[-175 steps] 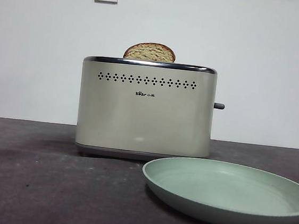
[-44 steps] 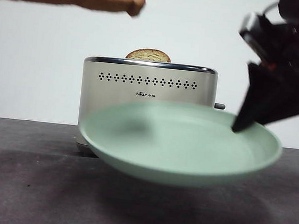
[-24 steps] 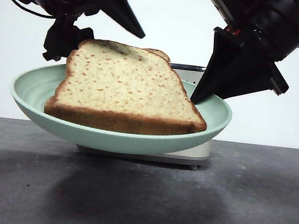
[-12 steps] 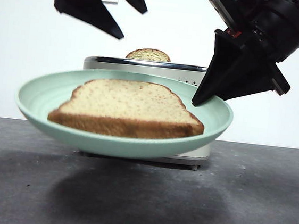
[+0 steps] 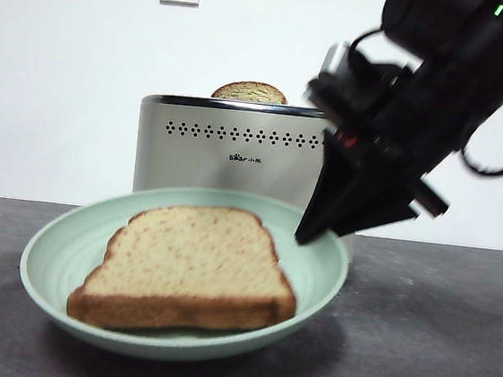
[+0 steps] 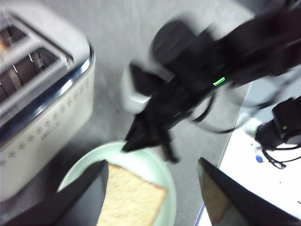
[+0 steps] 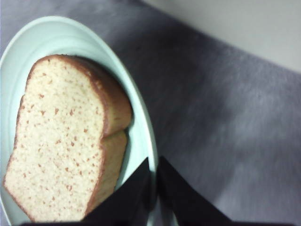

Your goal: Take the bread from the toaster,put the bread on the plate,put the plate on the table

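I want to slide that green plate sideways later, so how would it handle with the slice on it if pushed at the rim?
The plate looks shallow and wide-based, so it would likely slide rather than tip. Its matte surface may drag on the table. The bread lies flat and loose, so a quick shove might shift it. The right gripper pinches the rim by one edge, suggesting the plate is light.

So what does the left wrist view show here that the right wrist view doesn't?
Only the left wrist view shows the toaster with its slots, the right arm reaching in, and the open left gripper above the scene. Only the right wrist view shows the right gripper shut on the plate rim up close. Both share the bread lying on the plate and the table.
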You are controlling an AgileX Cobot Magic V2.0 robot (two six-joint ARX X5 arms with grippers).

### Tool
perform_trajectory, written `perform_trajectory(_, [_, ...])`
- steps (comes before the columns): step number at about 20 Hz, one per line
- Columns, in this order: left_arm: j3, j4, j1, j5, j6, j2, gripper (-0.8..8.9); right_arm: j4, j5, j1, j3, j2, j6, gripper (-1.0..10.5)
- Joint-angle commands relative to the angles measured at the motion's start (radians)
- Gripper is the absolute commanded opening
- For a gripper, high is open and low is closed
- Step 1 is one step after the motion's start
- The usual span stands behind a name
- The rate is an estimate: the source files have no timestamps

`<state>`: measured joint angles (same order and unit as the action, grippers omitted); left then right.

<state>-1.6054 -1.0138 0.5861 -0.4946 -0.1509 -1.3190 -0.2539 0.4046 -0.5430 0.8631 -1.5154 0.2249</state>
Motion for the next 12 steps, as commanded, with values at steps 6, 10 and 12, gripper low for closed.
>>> perform_trajectory(6, [-0.024, -0.015, 0.002, 0.002, -0.016, 0.056, 2.95, 0.066, -0.013, 0.042, 0.008, -0.146, 0.049, 0.0])
perform_trajectory(10, [-0.024, -0.019, 0.002, 0.002, -0.013, 0.066, 2.95, 0.047, -0.013, 0.042, 0.008, -0.16, 0.048, 0.1])
perform_trajectory(12, [-0.024, -0.02, 0.002, 0.002, -0.013, 0.069, 2.95, 0.045, -0.014, 0.041, 0.008, -0.16, 0.049, 1.1])
